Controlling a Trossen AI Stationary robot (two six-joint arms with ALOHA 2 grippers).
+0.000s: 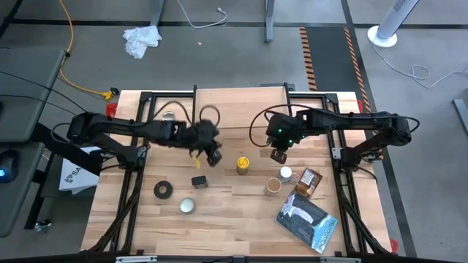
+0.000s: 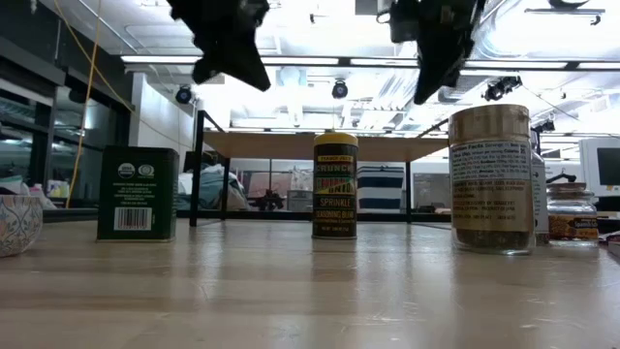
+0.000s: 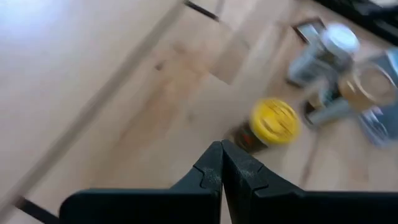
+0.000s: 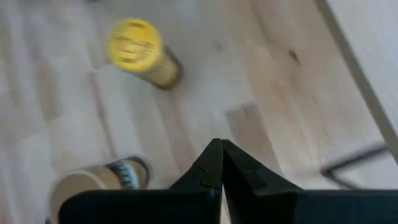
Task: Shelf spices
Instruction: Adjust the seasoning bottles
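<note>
The shelf [image 1: 241,106], a light plank on thin black legs, stands at the table's far middle. In front of it a yellow-lidded jar [image 1: 243,165] stands upright, with a tan-lidded jar [image 1: 273,186], a white-capped bottle [image 1: 285,174] and a brown packet [image 1: 309,183] to its right. A dark green tin [image 2: 138,192] stands to the yellow jar's left. My left gripper [image 1: 214,155] hangs shut above the table, left of the yellow-lidded jar [image 3: 273,121]. My right gripper [image 1: 278,155] hangs shut to that jar's [image 4: 134,43] right. Neither holds anything.
A black tape roll [image 1: 163,190] and a round silvery tin [image 1: 187,207] lie near the table's front left. A blue and white packet [image 1: 303,219] lies at the front right. In the low view a patterned bowl [image 2: 15,223] shows at the left.
</note>
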